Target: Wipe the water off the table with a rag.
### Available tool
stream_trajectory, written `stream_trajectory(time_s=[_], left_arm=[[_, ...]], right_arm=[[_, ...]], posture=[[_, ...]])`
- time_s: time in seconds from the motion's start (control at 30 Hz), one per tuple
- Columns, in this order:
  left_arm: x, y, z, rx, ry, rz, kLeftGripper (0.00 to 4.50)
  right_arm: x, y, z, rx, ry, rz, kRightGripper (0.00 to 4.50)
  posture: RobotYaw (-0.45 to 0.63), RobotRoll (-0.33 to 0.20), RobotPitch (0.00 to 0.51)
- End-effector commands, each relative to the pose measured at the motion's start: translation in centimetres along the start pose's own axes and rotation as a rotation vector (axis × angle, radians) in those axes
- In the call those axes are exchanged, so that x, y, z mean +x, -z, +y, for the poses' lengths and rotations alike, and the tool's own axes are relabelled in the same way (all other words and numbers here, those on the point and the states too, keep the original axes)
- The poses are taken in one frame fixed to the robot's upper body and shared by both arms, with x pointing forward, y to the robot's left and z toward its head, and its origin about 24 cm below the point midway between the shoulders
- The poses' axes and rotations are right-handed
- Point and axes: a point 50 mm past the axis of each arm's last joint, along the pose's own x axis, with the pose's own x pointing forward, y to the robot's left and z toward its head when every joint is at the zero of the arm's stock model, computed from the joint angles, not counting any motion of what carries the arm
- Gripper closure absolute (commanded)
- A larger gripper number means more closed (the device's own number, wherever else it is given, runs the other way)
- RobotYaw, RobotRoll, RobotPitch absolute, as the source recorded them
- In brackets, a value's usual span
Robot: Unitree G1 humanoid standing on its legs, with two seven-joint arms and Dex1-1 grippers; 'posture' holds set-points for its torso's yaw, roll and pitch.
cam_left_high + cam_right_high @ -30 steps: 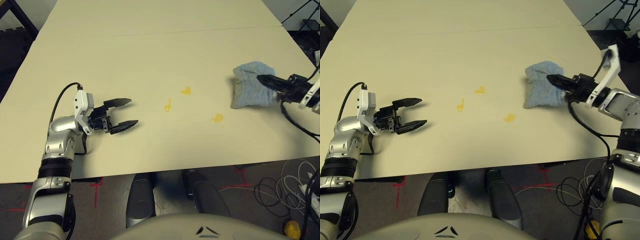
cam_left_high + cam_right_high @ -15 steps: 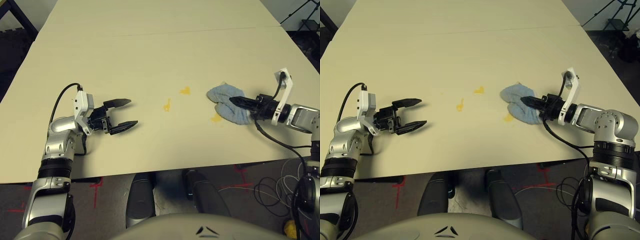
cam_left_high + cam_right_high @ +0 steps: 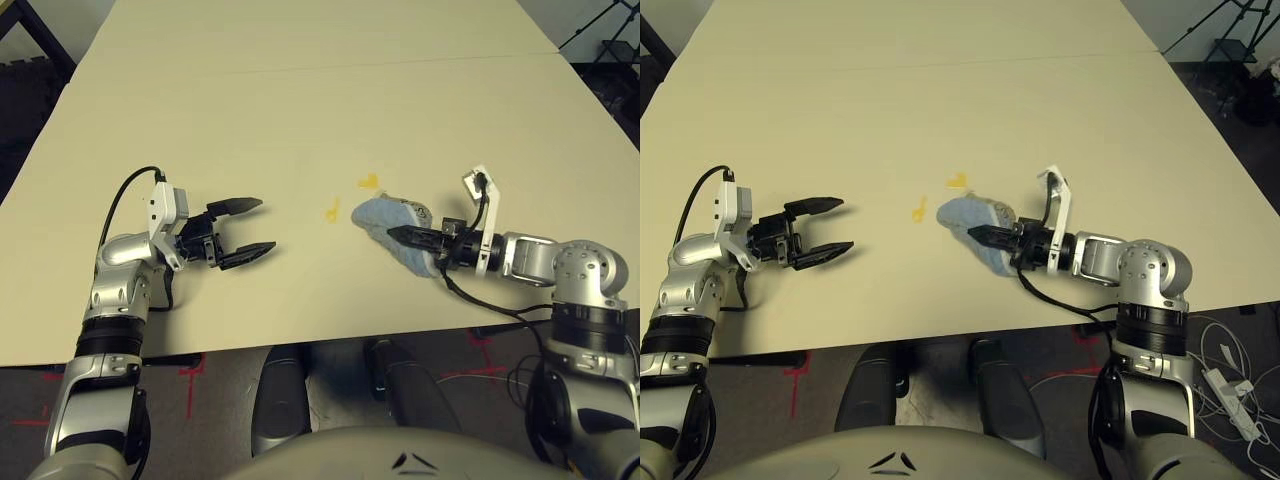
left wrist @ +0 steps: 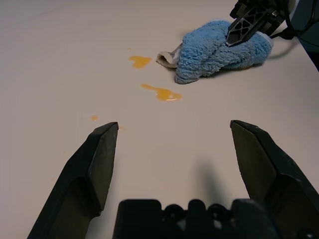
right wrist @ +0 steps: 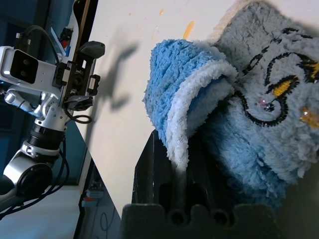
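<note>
The grey-blue rag point(image 3: 398, 221) lies bunched on the cream table point(image 3: 300, 110), right of centre. My right gripper point(image 3: 396, 235) is shut on the rag, with its fingers point(image 5: 167, 184) pinching a whitish-edged fold point(image 5: 179, 119). Two yellow-orange blotches of water point(image 3: 369, 182) point(image 3: 334, 210) lie just left of the rag, and the nearer one point(image 4: 162, 93) is a short gap from the cloth point(image 4: 219, 50). My left gripper point(image 3: 266, 224) hovers open and empty over the table's left part, pointing toward the blotches.
A thin seam point(image 3: 300, 68) crosses the table farther back. The table's front edge point(image 3: 330, 345) runs just below both arms. Cables point(image 3: 600, 370) lie on the floor at the right.
My right gripper has dragged the rag leftward from the table's right side up to the blotches, passing over the blotch nearest the front. The left arm has not moved.
</note>
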Motion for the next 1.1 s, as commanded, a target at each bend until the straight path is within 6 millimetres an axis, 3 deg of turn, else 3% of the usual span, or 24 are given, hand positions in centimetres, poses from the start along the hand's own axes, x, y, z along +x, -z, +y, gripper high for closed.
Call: stream_trajectory(time_s=[0.03,0.33,0.47,0.57,0.8,0.97,1.1], left_arm=[[-0.2,0.3,-0.2,0.003,0.011,0.025,0.00],[0.3,0.5,0.0,0.006,0.015,0.018,0.00],[0.4,0.6,0.0,0.007,0.019,0.016,0.00],[0.5,0.6,0.1,0.009,0.020,0.014,0.00],[0.5,0.6,0.3,0.018,0.010,0.012,0.00],[0.2,0.5,0.5,0.023,-0.019,0.007,0.00],[-0.3,0.3,0.8,0.035,-0.050,0.017,0.00]], right_arm=[[-2.1,0.4,-1.8,0.040,0.104,0.002,4.49],[-9.9,-3.9,-3.7,-0.058,0.312,-0.157,4.49],[-10.7,-6.6,-3.0,-0.110,0.289,-0.282,4.49],[-10.0,-8.5,-2.1,-0.152,0.234,-0.377,4.49],[-5.7,-12.5,-0.2,-0.198,0.132,-0.575,4.49],[-3.0,-13.4,-0.4,-0.187,0.145,-0.568,4.49],[-0.7,-13.0,-2.0,-0.141,0.218,-0.504,4.49]], posture=[[0.15,0.000,0.203],[0.13,0.000,0.198],[0.12,0.000,0.195],[0.12,0.000,0.195],[0.13,0.000,0.195],[0.15,0.000,0.198],[0.17,0.000,0.199]])
